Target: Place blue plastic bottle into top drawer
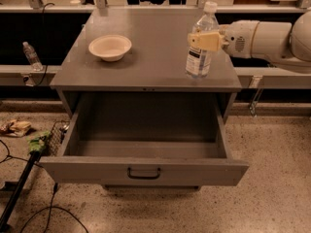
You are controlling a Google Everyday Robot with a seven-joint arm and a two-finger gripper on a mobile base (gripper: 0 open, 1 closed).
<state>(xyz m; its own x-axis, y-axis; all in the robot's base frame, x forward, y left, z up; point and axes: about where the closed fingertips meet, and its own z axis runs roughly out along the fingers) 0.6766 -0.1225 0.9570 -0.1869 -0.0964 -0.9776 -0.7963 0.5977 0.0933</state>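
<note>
The blue plastic bottle (198, 50), clear with a white cap and a white-bluish label, stands upright over the right front part of the grey cabinet top (146, 57). My gripper (206, 41) reaches in from the right and is shut on the bottle's upper body with its pale yellow fingers (210, 41). I cannot tell whether the bottle's base touches the top. The top drawer (87, 171) is pulled wide open below and in front of it, with nothing inside. Its dark handle (144, 173) is at the centre of the front panel.
A white bowl (110, 46) sits on the left of the cabinet top. A small slim clear bottle (32, 56) stands on the ledge at far left. A black pole and cables (19, 193) lie on the floor at lower left.
</note>
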